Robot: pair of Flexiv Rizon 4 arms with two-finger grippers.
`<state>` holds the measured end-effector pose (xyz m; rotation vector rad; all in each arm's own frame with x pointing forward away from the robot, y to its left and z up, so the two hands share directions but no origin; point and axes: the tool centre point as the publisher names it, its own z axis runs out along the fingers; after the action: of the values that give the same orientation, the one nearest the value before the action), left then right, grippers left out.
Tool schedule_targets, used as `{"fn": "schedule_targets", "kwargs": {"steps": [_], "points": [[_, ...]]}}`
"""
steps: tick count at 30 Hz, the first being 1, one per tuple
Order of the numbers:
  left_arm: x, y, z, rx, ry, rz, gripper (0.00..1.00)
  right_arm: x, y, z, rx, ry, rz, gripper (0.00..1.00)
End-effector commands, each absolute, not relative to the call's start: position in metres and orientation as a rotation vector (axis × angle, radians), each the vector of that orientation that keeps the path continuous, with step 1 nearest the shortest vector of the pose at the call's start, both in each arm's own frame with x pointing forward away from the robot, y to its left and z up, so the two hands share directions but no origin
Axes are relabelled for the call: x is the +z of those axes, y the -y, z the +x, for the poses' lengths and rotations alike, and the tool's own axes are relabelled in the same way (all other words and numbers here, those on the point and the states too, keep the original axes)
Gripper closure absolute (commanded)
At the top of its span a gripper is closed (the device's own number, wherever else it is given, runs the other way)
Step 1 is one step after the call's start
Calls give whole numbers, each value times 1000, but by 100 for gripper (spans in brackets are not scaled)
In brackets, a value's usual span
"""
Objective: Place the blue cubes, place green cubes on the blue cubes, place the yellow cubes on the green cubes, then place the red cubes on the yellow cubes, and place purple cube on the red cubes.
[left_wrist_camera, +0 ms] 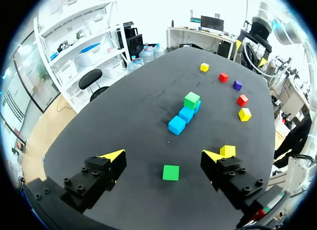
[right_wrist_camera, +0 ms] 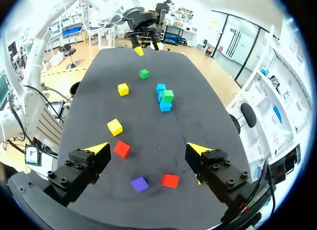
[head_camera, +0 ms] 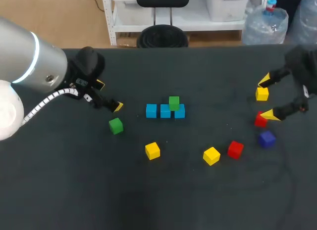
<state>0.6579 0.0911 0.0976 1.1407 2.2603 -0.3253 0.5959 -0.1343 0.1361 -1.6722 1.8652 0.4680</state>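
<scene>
"What's the left gripper (left_wrist_camera: 163, 157) up to?"

"Spread wide, nothing in it (fingers well apart, above the table (head_camera: 59, 190)). A loose green cube (left_wrist_camera: 171, 172) lies flat on the table between the two yellow tips, touching neither."

"And the right gripper (right_wrist_camera: 147, 150)?"

"Gaping and empty too, over at the right edge. A purple cube (right_wrist_camera: 139, 184) and a red cube (right_wrist_camera: 170, 180) lie near each other on the table just ahead of it, in line with the gap between its fingers. From above, a yellow cube (head_camera: 262, 93) shows between its tips, though I can't tell whether either finger touches it."

"So where's the stack?"

"Mid-table, well apart from both grippers. The blue cubes (head_camera: 165, 111) stand in a row, slightly apart (three of them), and a stacked green cube (head_camera: 174, 103) sits on top, toward the row's right end."

"Count the lot for me."

"Eleven cubes. Three blue, two green, three yellow, two red, one purple (all plain-coloured faces from where I stand). The second yellow (head_camera: 152, 150) lies alone in front of the row, on the left. The third yellow (head_camera: 211, 155) is in front on the right, with the second red (head_camera: 235, 149) just beside it."

"And the purple one?"

"On the table, between that second red and the right gripper, near the first red."
</scene>
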Motion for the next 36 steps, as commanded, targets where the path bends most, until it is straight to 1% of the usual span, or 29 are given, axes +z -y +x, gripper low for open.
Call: {"fn": "schedule_targets", "kwargs": {"steps": [1, 8, 13, 17, 26, 36], "points": [[98, -90, 657, -318, -2265, 1137, 0, 135, 134, 597, 473, -1862, -1672, 0], [98, -90, 657, -318, -2265, 1137, 0, 135, 134, 597, 473, -1862, -1672, 0], [89, -122, 659, -271, -2216, 1187, 0, 135, 134, 597, 473, -1862, -1672, 0], [88, -131, 658, -244, -2160, 1270, 0, 135, 134, 597, 473, -1862, -1672, 0], [83, -122, 657, -288, -2206, 1227, 0, 135, 134, 597, 473, -1862, -1672, 0], [52, -108, 641, -297, -2305, 1124, 0, 135, 134, 597, 473, -1862, -1672, 0]]}}
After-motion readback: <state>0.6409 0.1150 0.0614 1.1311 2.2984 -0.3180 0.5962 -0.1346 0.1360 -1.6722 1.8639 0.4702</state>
